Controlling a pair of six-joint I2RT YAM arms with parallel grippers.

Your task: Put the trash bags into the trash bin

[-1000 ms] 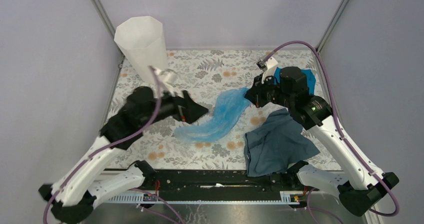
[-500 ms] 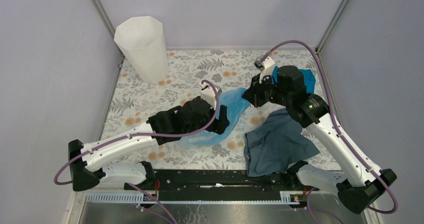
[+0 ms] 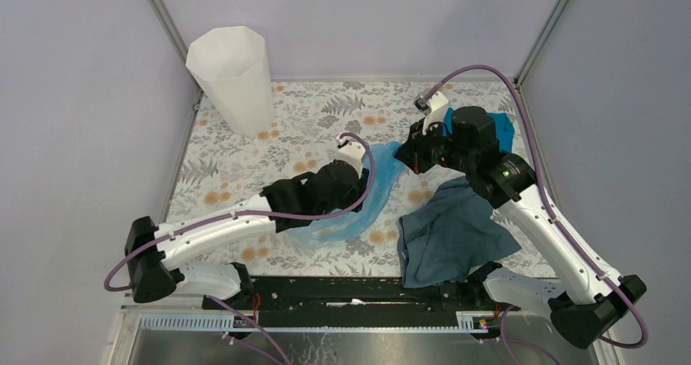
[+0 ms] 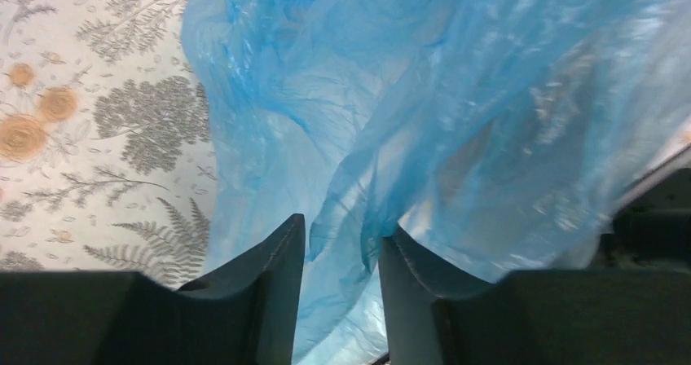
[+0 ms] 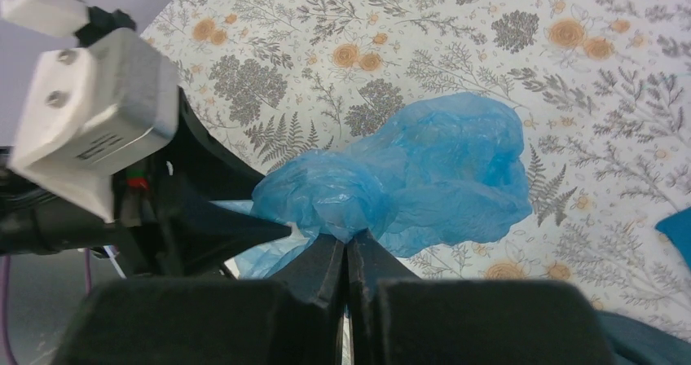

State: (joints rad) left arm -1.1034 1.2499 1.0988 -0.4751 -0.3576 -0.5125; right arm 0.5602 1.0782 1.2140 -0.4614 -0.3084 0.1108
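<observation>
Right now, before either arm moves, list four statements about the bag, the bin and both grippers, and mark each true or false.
1. The trash bag is inside the trash bin. False: it lies on the table, apart from the bin.
2. The right gripper is pinched shut on the trash bag. True.
3. The left gripper is fully shut. False: its jaws stand apart with bag film between them.
4. The trash bin stands upright at the table's far left corner. True.
</observation>
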